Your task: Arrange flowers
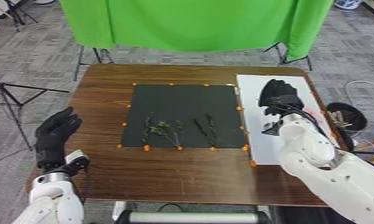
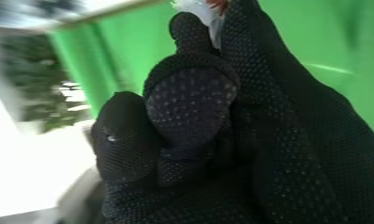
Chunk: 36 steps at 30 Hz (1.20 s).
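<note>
In the head view my right hand is over the upper part of a white sheet on the table's right side. The right wrist view shows my right hand with curled fingers, pinching a white, partly reddish thing at the fingertips; whether it is a flower, I cannot tell. My left hand stays at the table's left edge, fingers relaxed. On the dark mat, near its front edge, lie green sprigs: a leafy one left of centre and thin ones farther right.
Small orange pieces line the mat's edges. A black bin holding pale stems stands beyond the table's right edge. Behind the brown table hangs a green cloth on stands. A tripod is on the left.
</note>
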{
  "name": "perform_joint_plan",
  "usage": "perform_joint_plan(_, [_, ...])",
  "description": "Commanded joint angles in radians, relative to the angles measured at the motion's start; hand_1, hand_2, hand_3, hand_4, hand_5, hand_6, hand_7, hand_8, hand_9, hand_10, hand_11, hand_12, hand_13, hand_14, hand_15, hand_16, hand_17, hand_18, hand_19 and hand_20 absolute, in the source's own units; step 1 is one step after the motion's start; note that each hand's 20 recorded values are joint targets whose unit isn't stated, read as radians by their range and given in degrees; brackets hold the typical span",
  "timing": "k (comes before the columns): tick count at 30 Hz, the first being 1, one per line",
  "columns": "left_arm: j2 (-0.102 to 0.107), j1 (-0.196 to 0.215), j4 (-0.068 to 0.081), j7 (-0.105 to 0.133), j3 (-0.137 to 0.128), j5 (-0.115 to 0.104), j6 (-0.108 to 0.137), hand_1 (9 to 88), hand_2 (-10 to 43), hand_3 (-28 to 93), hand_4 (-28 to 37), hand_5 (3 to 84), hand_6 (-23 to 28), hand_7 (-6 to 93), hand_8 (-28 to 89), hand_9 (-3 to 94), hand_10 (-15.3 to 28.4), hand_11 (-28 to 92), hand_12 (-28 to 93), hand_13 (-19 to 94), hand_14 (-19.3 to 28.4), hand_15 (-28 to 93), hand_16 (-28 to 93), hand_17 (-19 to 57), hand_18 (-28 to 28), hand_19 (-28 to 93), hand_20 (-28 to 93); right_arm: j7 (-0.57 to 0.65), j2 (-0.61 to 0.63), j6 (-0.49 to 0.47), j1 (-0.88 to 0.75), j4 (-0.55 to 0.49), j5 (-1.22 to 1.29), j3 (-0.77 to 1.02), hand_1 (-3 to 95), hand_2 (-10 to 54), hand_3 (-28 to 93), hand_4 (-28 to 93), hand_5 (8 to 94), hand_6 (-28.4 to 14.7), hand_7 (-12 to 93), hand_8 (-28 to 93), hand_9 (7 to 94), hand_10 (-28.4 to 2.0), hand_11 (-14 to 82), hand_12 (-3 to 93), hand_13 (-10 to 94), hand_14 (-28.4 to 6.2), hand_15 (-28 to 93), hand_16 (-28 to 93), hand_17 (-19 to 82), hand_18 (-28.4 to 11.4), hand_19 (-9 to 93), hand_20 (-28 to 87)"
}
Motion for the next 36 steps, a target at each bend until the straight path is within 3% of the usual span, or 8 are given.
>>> perform_joint_plan(1, [-0.011,0.03,0.012,0.03,0.012,-0.07,0.034,43.5,-0.2,72,-10.5,51.9,0.9,25.5,-9,48.6,12.5,30,11,43,15.3,31,-3,17.7,13.9,29,23,-0.131,-0.189,0.023,0.394,0.101,0.066,-0.23,63.9,-9.5,61,-14,80.3,-2.0,23,12,90.3,-10.6,8.5,39.0,92,-2.7,50,31,65,-10.7,90,37])
perform_joint_plan(3, [-0.016,0.024,0.018,0.031,0.019,-0.067,0.032,39.0,4.1,72,-14.2,52.6,1.1,24.5,-6,49.5,12.9,29,11,43,15.8,31,-3,17.7,14.0,28,23,-0.151,-0.247,0.018,0.449,0.126,0.078,-0.288,63.7,-9.5,61,-14,80.3,-1.8,23,12,90.4,-10.5,8.5,39.1,92,-2.6,50,31,65,-10.7,90,37])
perform_joint_plan(6, [-0.015,0.01,0.027,0.035,0.033,-0.066,0.024,36.8,5.8,72,-16.3,53.0,1.1,24.2,-10,50.2,13.2,29,12,43,16.0,31,-3,17.4,14.3,29,22,-0.183,-0.33,0.002,0.509,0.154,0.092,-0.357,63.6,-9.5,61,-15,80.3,-1.8,23,11,90.4,-10.4,8.4,39.1,93,-2.6,50,31,65,-10.6,90,37])
perform_joint_plan(14, [-0.021,-0.017,0.037,0.044,0.063,-0.071,0.024,35.9,5.7,73,-16.1,53.2,1.1,24.2,-11,50.7,13.4,29,12,43,16.3,31,-3,17.3,14.4,29,22,-0.306,-0.476,-0.02,0.62,0.202,0.121,-0.541,62.8,-9.5,61,-14,80.0,-1.3,24,11,90.4,-10.6,8.2,39.4,93,-2.2,50,31,65,-10.2,90,37])
perform_joint_plan(18, [-0.019,-0.022,0.037,0.059,0.071,-0.087,0.033,35.6,5.6,73,-16.0,53.0,1.0,24.0,-11,50.8,13.3,29,12,43,16.3,30,-3,17.2,14.5,29,22,-0.361,-0.528,-0.066,0.61,0.203,0.128,-0.575,61.6,-9.5,61,-14,79.5,-0.5,25,11,90.5,-11.1,7.9,39.5,93,-1.9,50,32,64,-9.9,91,38])
perform_joint_plan(26, [-0.015,-0.047,0.044,0.081,0.09,-0.109,0.026,30.7,9.7,71,-20.8,53.7,2.3,22.1,-10,51.0,13.9,28,12,43,16.6,30,-2,17.1,14.5,28,22,-0.391,-0.578,-0.083,0.605,0.202,0.137,-0.65,62.0,-9.5,61,-15,79.0,-0.8,26,8,90.1,-11.0,7.2,38.9,93,-1.6,50,32,64,-9.9,91,38])
perform_joint_plan(35, [-0.021,-0.056,0.047,0.085,0.1,-0.123,0.018,24.9,12.0,71,-27.6,55.6,4.3,20.5,-9,51.4,15.1,31,12,43,17.4,33,-4,16.5,14.9,29,21,-0.383,-0.601,-0.099,0.581,0.219,0.082,-0.67,67.5,-9.5,53,-10,79.3,-4.1,21,9,85.2,-13.3,6.9,35.3,89,-2.6,55,31,63,-9.9,93,38])
perform_joint_plan(36, [-0.028,-0.056,0.048,0.078,0.094,-0.112,0.013,24.4,12.2,71,-27.8,55.8,4.4,20.6,-9,51.4,15.1,31,12,43,17.4,33,-4,16.4,14.9,29,21,-0.38,-0.604,-0.1,0.579,0.224,0.079,-0.67,67.6,-9.5,53,-10,79.2,-4.1,21,9,84.6,-13.5,6.6,35.0,89,-2.7,55,31,63,-10.0,93,38])
